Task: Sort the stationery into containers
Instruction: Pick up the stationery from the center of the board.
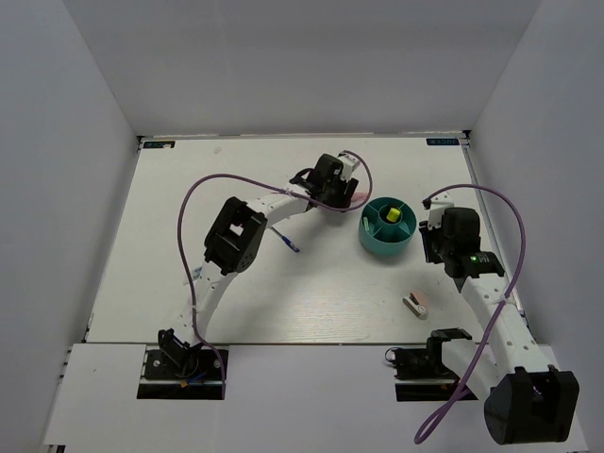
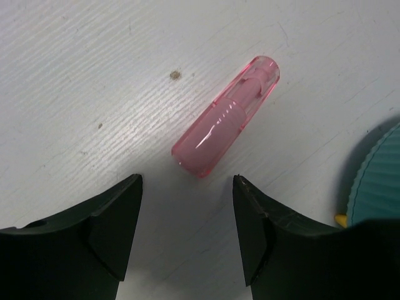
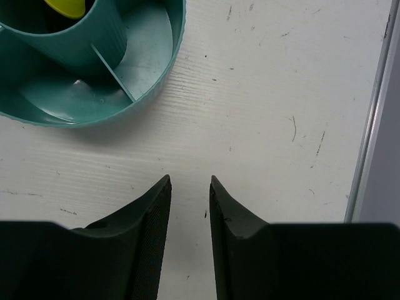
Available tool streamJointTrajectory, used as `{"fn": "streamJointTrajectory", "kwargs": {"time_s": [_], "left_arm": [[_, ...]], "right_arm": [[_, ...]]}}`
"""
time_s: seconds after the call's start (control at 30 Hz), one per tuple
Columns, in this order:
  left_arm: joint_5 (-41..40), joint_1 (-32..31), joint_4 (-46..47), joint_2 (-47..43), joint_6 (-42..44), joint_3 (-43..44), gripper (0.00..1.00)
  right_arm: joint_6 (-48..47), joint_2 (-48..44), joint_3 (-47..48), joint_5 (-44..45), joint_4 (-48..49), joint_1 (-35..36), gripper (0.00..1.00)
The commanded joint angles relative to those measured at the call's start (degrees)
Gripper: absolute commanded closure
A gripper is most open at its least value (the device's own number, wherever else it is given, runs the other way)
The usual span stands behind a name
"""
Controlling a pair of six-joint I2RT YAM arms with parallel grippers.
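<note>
**Me:** My left claw [image 2: 187, 182] fills the bottom of its own wrist view. Its black fingers are spread wide and grip nothing.

**Asker:** What lies in front of it?

**Me:** The pink marker [image 2: 225, 119]. It lies flat and slantwise on the white table [image 1: 283, 302], with its near end just ahead of the gap between my fingertips and not touching either one. The ribbed wall of the teal organiser [image 2: 378, 175] shows at the right edge of that view, close to the marker but apart from it.

**Asker:** And your right claw?

**Me:** My right claw [image 3: 189, 182] is released too. Its fingers are only a narrow slit apart over bare table, and it sits just beside the organiser on the far side from the marker.

**Asker:** Is anything inside the organiser?

**Me:** A yellow item [image 3: 65, 6] stands in the middle compartment. The outer compartments I can see from my right wrist show only bare floor.

**Asker:** What else is out on the table?

**Me:** From above, the thin blue pen [image 1: 286, 242] lies beside my left forearm, well to the left of the organiser. The pink-white block [image 1: 415, 303] lies on the near side of the organiser, close to my right arm.
</note>
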Motion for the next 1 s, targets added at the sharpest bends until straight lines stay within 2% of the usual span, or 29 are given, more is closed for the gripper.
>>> {"fn": "streamJointTrajectory", "kwargs": {"time_s": [0.0, 0.5, 0.97], "left_arm": [[1.32, 0.48, 0.38, 1.01, 0.1, 3.27, 0.3], [2.12, 0.75, 0.64, 4.09, 0.8, 5.91, 0.29], [6.34, 0.57, 1.08, 6.02, 0.63, 7.14, 0.28]], "right_arm": [[-0.63, 0.22, -0.34, 0.72, 1.92, -0.09, 0.65], [-0.54, 0.66, -0.16, 0.9, 2.1, -0.09, 0.65], [-0.63, 0.83, -0.34, 1.25, 2.01, -0.27, 0.65]]}}
